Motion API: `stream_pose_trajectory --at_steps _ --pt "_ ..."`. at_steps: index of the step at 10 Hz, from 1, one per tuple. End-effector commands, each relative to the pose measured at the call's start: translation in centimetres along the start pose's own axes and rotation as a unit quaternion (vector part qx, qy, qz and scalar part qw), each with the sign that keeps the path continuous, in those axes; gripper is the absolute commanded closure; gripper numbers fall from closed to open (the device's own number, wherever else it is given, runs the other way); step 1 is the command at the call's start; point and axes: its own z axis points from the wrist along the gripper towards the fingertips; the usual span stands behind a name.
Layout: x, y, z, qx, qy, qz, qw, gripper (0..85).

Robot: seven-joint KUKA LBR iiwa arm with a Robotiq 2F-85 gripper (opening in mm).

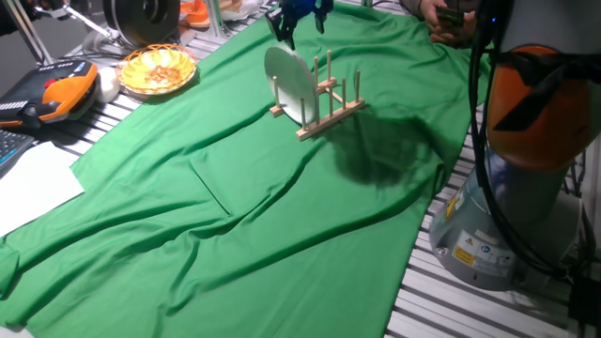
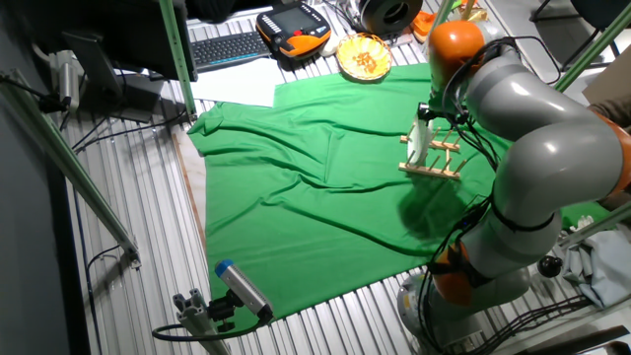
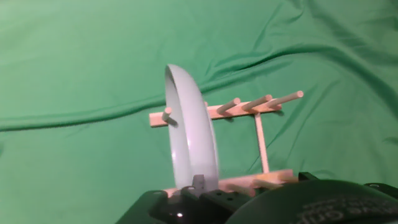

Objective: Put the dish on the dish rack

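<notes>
Standing on edge between the pegs at the end of the dish rack (image 1: 324, 101), the dish (image 1: 289, 84) looks slotted, the gripper (image 1: 299, 17) hovers at its twelve o'clock, jaws open, and a nudge could tip it.

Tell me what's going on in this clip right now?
A single robot arm is working at a table covered with a green cloth. The white dish stands on edge between the pegs of the small wooden dish rack. The pincer hangs just above the dish's top edge, apparently not gripping it; its fingers are open. A basket of food sits off to the side, untouched.
</notes>
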Motion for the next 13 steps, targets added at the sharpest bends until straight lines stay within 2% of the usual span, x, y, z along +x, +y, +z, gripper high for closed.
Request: stream_pose_trajectory --at_steps 1,3,6,7,8,9,10,12,13 --pt "0.01 0.02 -0.01 0.0 0.0 -0.007 1.0 17.0" --pt "0.01 0.02 -0.01 0.0 -0.004 -0.018 0.9998 17.0" --pt "0.01 0.02 -0.01 -0.001 0.016 -0.037 0.9992 17.0" --pt "0.01 0.02 -0.01 -0.006 0.032 -0.039 0.9987 34.0" --pt "0.01 0.02 -0.01 -0.012 0.036 -0.032 0.9988 34.0" --pt "0.01 0.02 -0.01 -0.006 0.032 -0.022 0.9992 34.0" --pt "0.01 0.02 -0.01 -0.006 0.033 -0.016 0.9993 34.0" --pt "0.13 0.19 0.16 -0.015 0.038 -0.009 0.9991 34.0" --pt "0.12 0.44 0.46 -0.021 0.044 -0.011 0.9987 34.0"
